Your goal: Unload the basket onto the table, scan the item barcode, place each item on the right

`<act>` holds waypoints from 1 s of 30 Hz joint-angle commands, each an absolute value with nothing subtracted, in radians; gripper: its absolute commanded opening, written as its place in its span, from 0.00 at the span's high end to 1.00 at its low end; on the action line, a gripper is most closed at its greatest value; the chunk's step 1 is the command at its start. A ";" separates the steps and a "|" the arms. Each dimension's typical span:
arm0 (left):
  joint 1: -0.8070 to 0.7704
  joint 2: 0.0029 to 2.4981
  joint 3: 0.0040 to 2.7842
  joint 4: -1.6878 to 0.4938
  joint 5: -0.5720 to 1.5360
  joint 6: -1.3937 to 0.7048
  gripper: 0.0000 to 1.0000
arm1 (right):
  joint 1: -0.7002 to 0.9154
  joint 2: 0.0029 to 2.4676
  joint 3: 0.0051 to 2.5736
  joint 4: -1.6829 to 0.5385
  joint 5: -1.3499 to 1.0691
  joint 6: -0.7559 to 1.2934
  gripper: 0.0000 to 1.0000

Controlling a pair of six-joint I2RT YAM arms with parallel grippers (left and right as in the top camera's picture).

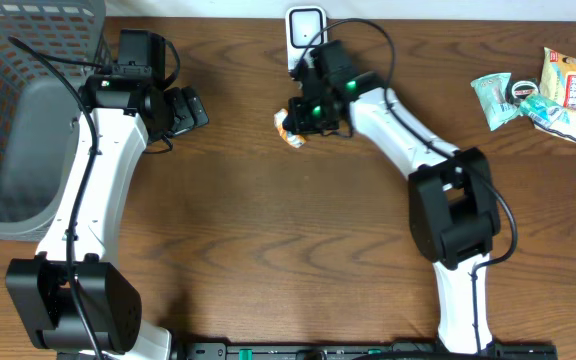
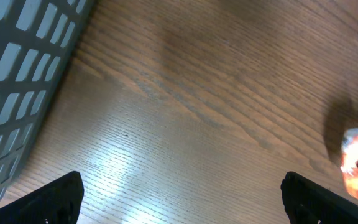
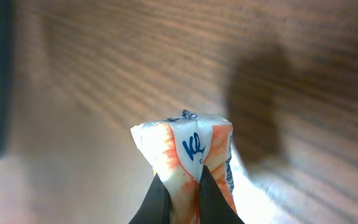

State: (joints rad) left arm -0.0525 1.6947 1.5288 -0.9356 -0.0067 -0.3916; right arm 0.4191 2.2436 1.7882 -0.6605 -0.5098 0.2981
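Orange-and-white packet (image 3: 188,152) is pinched betw. the black fingertips of the right gripper (image 3: 179,183), clamped shut on it, upper centre of the overhead view, just below-left of the white scanner (image 1: 306,28). Over by the grey basket (image 1: 8,90), the left gripper (image 2: 185,196) is spread wide w/ nothing in it, above the wood table (image 2: 197,93).

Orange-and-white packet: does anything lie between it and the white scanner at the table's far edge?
No loose item visible between them. The right gripper is shut on the packet; only bare table and that arm's own wrist lie between it and the scanner.
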 commanded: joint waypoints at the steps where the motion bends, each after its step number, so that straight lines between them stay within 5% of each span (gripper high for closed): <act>1: -0.049 1.699 1.533 -0.938 -0.020 -0.386 0.00 | 0.381 2.236 1.768 -0.681 -0.753 0.291 0.99; 12: -0.049 1.699 1.533 -0.938 -0.020 -0.386 0.00 | 0.313 2.478 1.766 -0.617 -0.994 0.448 0.99; 17: -0.049 1.699 1.533 -0.938 -0.020 -0.385 0.00 | 0.255 2.466 1.766 -0.671 -0.981 0.353 0.81; 23: -0.049 1.699 1.533 -0.938 -0.020 -0.386 0.00 | 0.188 2.350 1.766 -0.883 -0.632 0.297 0.62; 30: -0.049 1.699 1.533 -0.938 -0.020 -0.385 0.00 | 0.210 2.228 1.766 -0.973 -0.530 0.218 0.55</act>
State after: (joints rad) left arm -0.0525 1.6947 1.5288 -0.9352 -0.0067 -0.3920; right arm 0.1783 2.2913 1.7752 -0.9661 -0.6247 0.2836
